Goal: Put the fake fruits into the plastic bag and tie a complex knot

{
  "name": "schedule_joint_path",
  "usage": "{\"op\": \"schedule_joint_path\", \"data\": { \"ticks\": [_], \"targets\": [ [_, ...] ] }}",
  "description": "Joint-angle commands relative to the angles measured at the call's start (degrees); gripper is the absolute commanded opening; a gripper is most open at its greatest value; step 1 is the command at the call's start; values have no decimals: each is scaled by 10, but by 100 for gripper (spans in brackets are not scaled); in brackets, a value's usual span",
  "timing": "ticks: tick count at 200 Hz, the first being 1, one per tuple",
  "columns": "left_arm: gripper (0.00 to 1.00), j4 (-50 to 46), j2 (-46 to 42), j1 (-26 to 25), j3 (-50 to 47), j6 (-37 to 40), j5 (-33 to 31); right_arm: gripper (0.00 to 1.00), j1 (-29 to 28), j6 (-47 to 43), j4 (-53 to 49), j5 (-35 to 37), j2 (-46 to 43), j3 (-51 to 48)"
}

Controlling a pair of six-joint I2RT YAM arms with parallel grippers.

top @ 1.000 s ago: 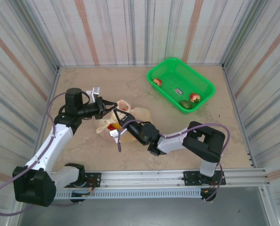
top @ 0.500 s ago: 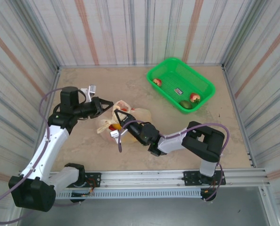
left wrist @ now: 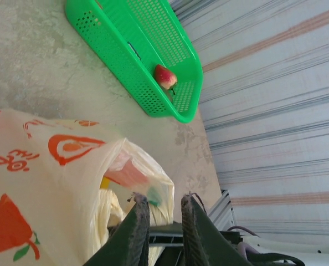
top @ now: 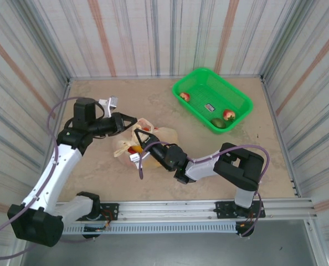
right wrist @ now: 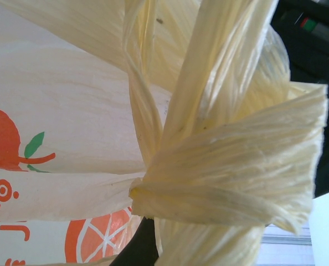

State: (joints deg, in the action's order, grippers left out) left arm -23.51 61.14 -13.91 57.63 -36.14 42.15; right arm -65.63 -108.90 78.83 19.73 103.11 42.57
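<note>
Plastic bag (top: 167,134) mid-table (top: 126,97), seemingly knotted

Top cam high, behind arms (top: 56,169); wrist cams close; bag (left wrist: 48,177) common to all.

2 arms inward, left gripper (left wrist: 162,200) parted (narrowly) — right gripper (top: 139,139) closed

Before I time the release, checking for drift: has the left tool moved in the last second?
Yes. Judged against the green basket, the left tool pulled slightly leftward, then came back, ending a little nearer the back wall.
</note>
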Motion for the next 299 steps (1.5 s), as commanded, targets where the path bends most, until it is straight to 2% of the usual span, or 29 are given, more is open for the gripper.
{"op": "schedule_joint_path", "data": {
  "ticks": [1,68,161,201,220,255,284,299],
  "targets": [
    [21,13,34,-10,18,24,18,0,-3,5,15,6,5,1],
    [21,21,82,-15,29,44,14,0,-4,5,17,4,5,-2],
    [27,-31,80,-14,16,77,-39,0,-2,7,17,3,4,-2],
    [28,-34,77,-14,6,68,-21,0,-1,9,14,4,4,-2],
    [24,-4,77,-14,-6,38,19,0,-1,9,12,3,6,-1],
    [10,41,78,-12,-16,-10,78,0,1,10,12,6,9,-1],
    [0,47,70,-7,-14,-20,87,0,3,12,12,5,11,-1],
    [0,50,62,3,-16,-23,83,0,3,13,12,6,11,-1]
  ]
}}
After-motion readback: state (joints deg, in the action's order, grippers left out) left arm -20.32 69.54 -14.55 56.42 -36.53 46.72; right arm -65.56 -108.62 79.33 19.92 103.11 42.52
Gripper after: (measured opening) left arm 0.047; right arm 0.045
